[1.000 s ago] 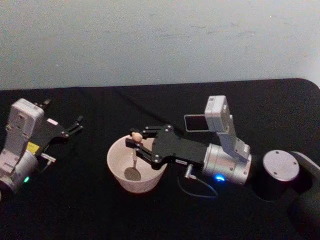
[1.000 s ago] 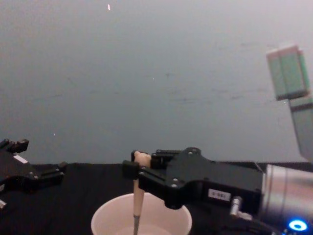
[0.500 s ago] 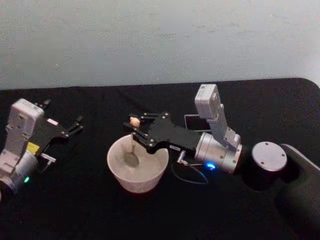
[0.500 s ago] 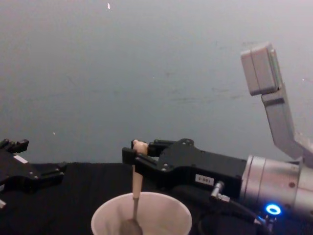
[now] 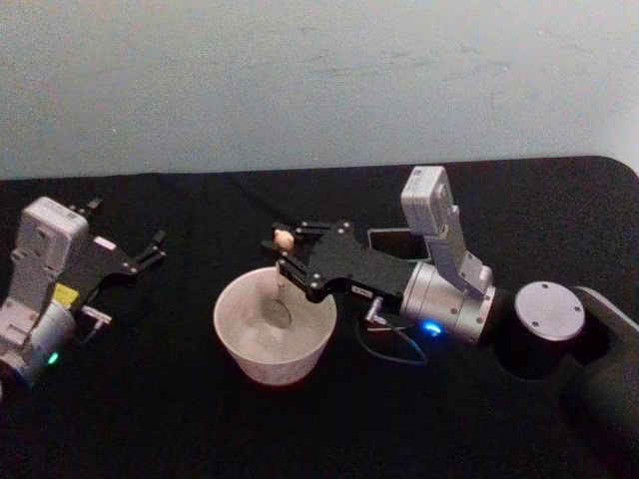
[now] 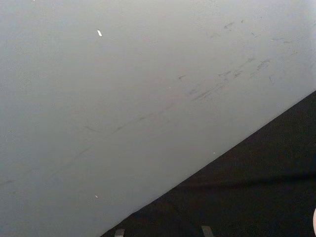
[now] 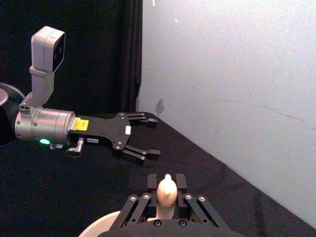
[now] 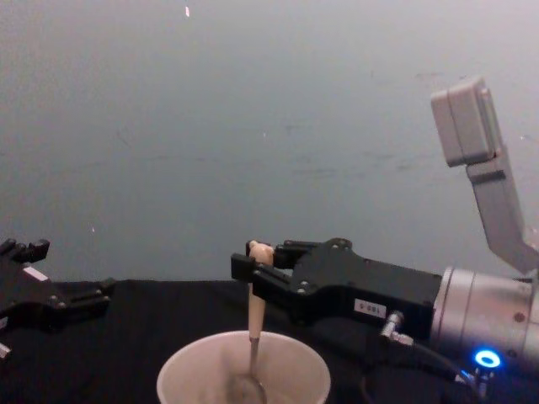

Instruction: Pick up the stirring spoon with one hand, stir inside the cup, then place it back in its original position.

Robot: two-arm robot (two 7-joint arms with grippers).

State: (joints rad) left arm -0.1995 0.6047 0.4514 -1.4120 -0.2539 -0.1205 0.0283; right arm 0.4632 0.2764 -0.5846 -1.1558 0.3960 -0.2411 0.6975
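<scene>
The cream-white cup stands on the black table, and its rim also shows low in the chest view. My right gripper hovers over the cup's far right rim, shut on the stirring spoon just below its bear-head knob. The spoon hangs nearly upright, its metal bowl down inside the cup. In the right wrist view the knob of the spoon sticks up between my right gripper's fingers. My left gripper rests open and empty at the table's left.
A dark grey square holder sits just behind my right gripper's body. The right arm's large dark joint takes up the right side of the table. A pale wall rises behind the table's far edge.
My right gripper has carried the spoon away from me and then to the right. The spoon's bowl has swept from the near side of the cup to its far right side. The left arm has stayed still.
</scene>
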